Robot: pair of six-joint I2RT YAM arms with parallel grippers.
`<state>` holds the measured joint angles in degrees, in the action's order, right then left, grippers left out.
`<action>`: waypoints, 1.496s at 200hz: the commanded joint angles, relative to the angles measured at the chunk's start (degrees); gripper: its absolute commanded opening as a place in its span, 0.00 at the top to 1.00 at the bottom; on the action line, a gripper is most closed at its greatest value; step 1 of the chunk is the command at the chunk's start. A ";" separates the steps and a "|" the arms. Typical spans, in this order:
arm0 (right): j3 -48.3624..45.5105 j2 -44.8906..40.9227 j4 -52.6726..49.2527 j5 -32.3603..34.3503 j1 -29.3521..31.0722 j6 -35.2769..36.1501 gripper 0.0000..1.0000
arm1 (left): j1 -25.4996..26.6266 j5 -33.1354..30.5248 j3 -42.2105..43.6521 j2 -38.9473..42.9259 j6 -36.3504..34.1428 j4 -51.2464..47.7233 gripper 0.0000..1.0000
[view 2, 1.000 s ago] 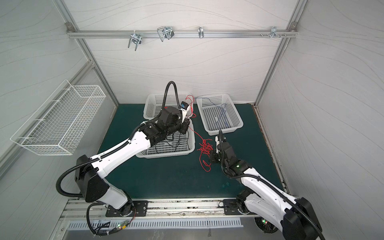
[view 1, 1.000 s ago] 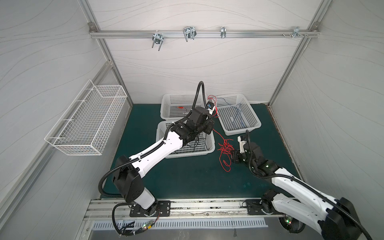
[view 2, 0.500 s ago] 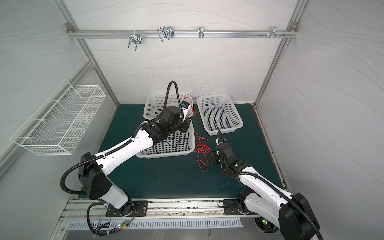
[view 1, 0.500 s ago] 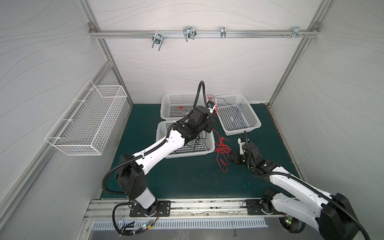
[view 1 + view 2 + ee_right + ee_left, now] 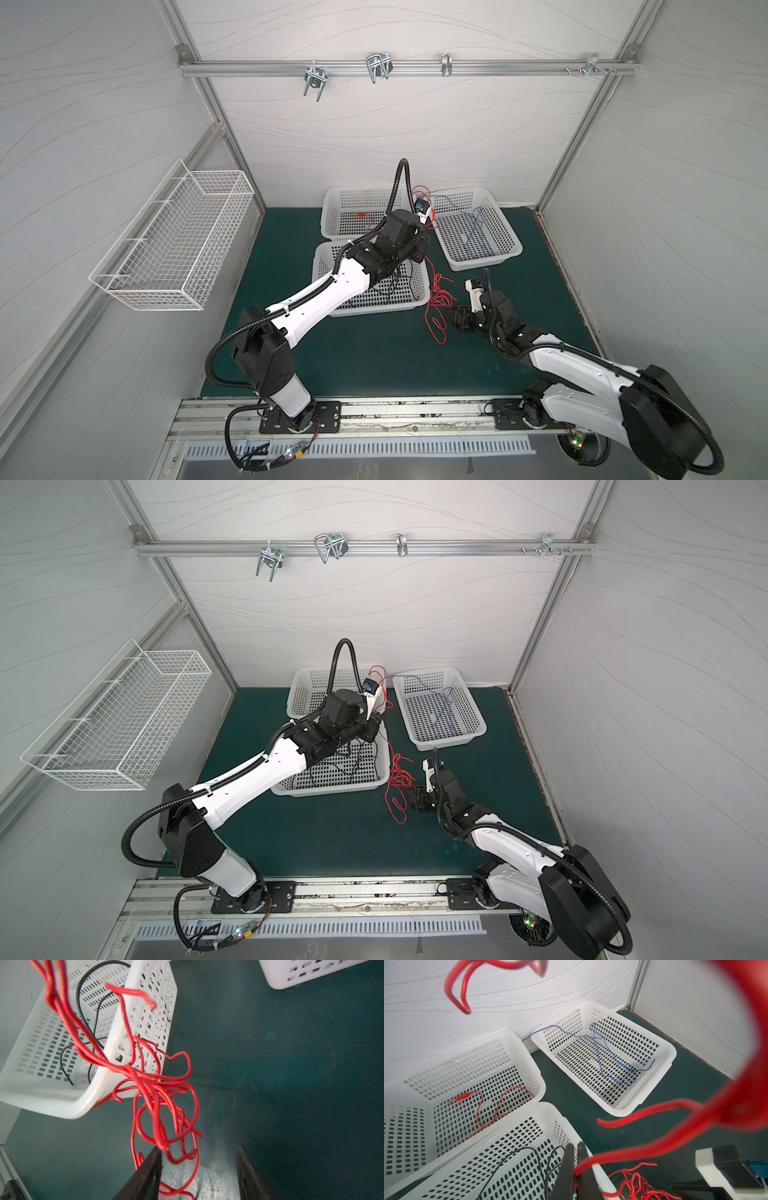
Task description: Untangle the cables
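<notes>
While the left gripper (image 5: 576,1159) pinches a red strand (image 5: 602,1157) tight, up over the near basket (image 5: 374,309), we see the red tangle (image 5: 436,295) hang from it down to the mat (image 5: 374,353). Its long axis runs from that raised pinch down toward the front. The right gripper (image 5: 198,1159) sits low, jaws about half apart and empty. It's the nearer arm, and the knot dangles just ahead of its tips, closer to one finger. We reckon the next grab is there. Black cables (image 5: 395,286) lie in the near basket, a blue cable (image 5: 602,1057) in the right basket (image 5: 664,1057).
</notes>
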<state>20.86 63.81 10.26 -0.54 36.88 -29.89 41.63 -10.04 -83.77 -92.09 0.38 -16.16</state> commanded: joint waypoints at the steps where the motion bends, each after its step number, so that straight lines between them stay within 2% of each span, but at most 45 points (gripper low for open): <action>1: 1.30 3.92 6.91 0.57 1.48 0.55 0.48 | -0.32 -0.07 -3.07 -0.37 -0.32 1.30 1.00; 13: 1.92 6.46 8.77 1.23 1.72 0.37 0.56 | -0.32 0.03 -3.10 -0.28 -0.32 0.95 1.00; 38: 4.32 10.45 8.33 1.67 2.01 0.49 0.91 | -0.32 -0.11 -3.02 0.14 -0.36 0.56 1.00; 51: 5.24 10.96 6.13 3.36 2.26 0.40 1.00 | -0.32 -0.76 -2.98 0.42 -0.38 0.28 1.00; 97: 4.86 5.80 -8.16 14.66 2.26 -3.06 1.00 | -0.41 -6.18 -4.32 0.70 -2.13 -1.31 1.00; 144: 1.91 -2.96 -19.80 19.88 0.44 -9.60 1.00 | -4.19 -13.17 -10.48 -0.64 -2.42 -8.11 1.00; 187: -1.07 -10.35 -26.81 20.13 -3.98 -16.74 1.00 | -9.16 -15.89 -11.07 1.75 -2.74 -9.76 1.00; 226: -1.71 -15.11 -27.20 19.92 -4.18 -15.82 1.00 | -9.85 -15.67 -6.95 5.39 -7.03 -4.61 1.00; 265: -0.67 -13.14 -25.52 18.51 -3.97 -14.37 1.00 | -10.40 -13.54 -5.85 5.56 -8.75 -0.01 1.00; 285: -0.31 -10.95 -24.49 18.11 -3.33 -14.56 1.00 | -10.42 -13.14 -3.57 5.11 -14.42 6.06 1.00; 299: -0.08 -9.48 -23.87 18.20 -2.45 -14.76 1.00 | -10.47 -15.13 -2.95 4.24 -19.02 9.32 1.00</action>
<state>19.22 52.56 -15.03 17.76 33.23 -44.03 31.38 -24.10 -87.94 -87.39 -10.00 -16.43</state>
